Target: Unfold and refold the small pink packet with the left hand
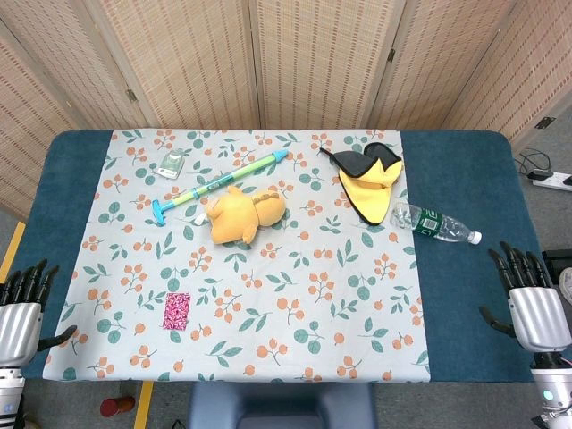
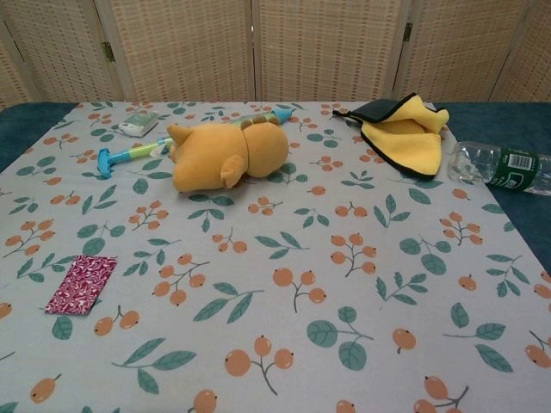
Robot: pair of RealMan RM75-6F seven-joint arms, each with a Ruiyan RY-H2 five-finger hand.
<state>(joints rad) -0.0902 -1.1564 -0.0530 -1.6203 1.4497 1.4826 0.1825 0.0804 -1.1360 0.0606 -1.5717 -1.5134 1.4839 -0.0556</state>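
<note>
Head view: we noted the pink packet [image 1: 177, 310] lying flat on the floral cloth [image 1: 295, 304] near the front-left, well apart from both hands. Left hand [image 1: 20, 308] hovered above the table's left edge, fingers apart, holding nothing; right hand [image 1: 527, 299] likewise at the right edge. The water bottle [image 1: 435, 223] lay on its side, capped, contents unclear.

Chest view: packet [image 2: 81, 283] looked thin, light, probably crinkly and slick; we judged an edge or corner pinch best. Neither hand showed here.
</note>
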